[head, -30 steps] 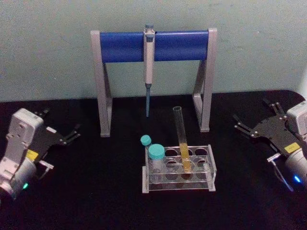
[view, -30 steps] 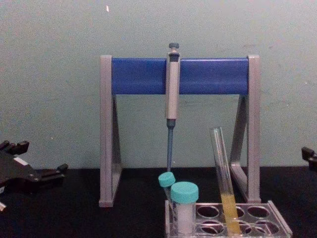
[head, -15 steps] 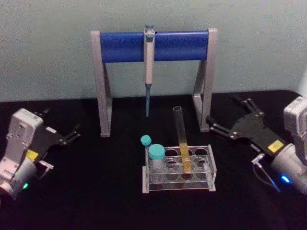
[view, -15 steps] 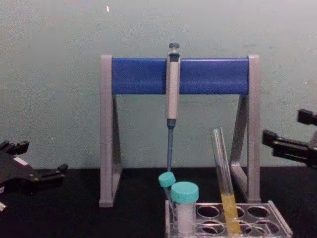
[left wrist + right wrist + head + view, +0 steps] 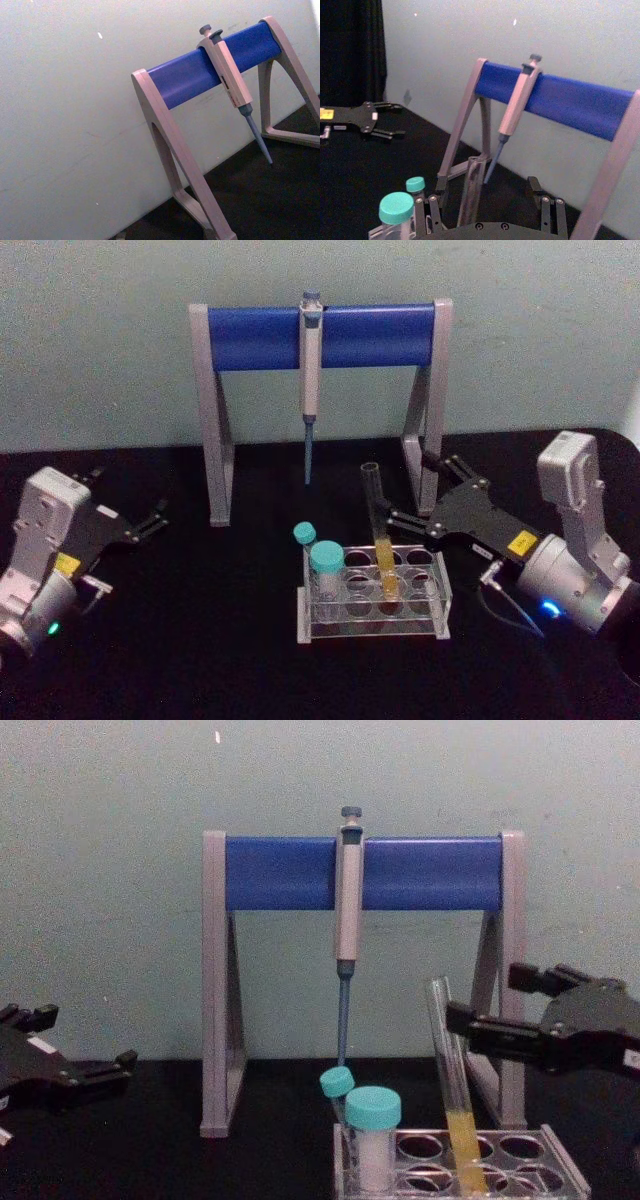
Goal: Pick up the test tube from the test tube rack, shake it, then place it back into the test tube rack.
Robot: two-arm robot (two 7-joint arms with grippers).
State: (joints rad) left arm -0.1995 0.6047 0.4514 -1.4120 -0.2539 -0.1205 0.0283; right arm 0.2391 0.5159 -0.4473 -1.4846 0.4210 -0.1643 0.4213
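Nothing done yet: test tube (image 5: 378, 520) leans in test tube rack (image 5: 420, 626), untouched, just ahead of right gripper (image 5: 408, 486) whose fingers (image 5: 490, 1028) are spread wide and empty; left gripper (image 5: 130, 525) idle, spread empty, well apart; grasp, shake, return all pending.

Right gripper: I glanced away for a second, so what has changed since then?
The right gripper has swung in from the right to the test tube, which now stands just ahead of its open jaws, not gripped. The test tube, the test tube rack and the left gripper stayed put.
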